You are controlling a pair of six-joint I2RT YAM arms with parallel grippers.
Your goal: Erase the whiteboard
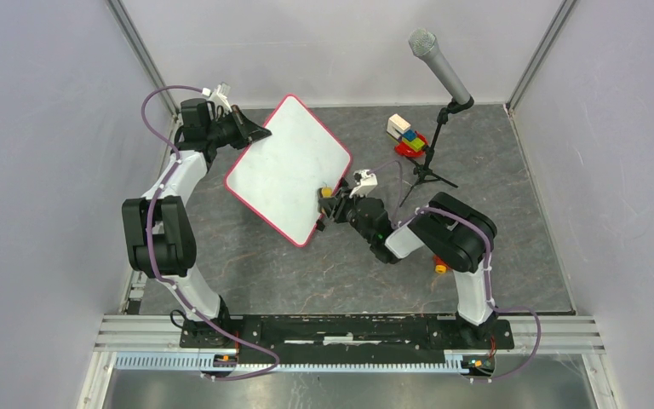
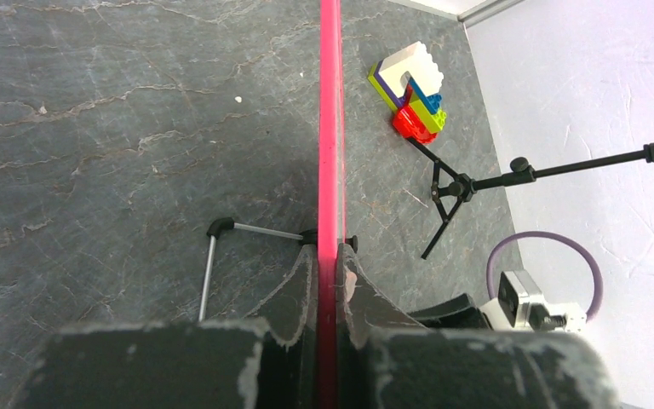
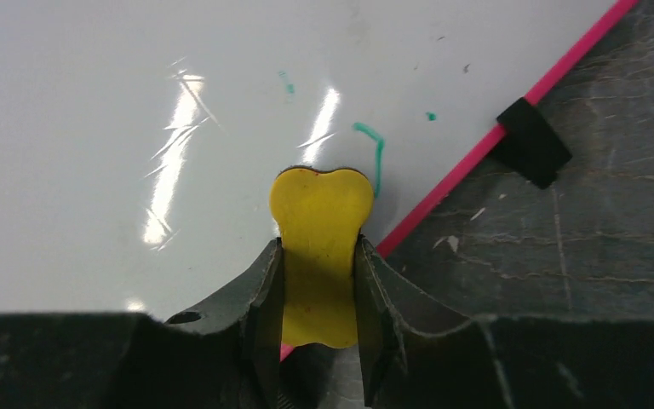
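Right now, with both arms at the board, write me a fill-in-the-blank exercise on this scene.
1. The right gripper holds a ____ eraser.
2. The left gripper clamps the red-pink frame of the ____.
3. The pen marks beside the eraser are ____.
4. The toy blocks sit by the foot of the ____ stand.

Missing words: yellow; whiteboard; green; microphone.

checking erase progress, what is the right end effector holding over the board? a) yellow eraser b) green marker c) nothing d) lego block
a: the right end effector is shut on a yellow eraser over the whiteboard, next to some green marks.
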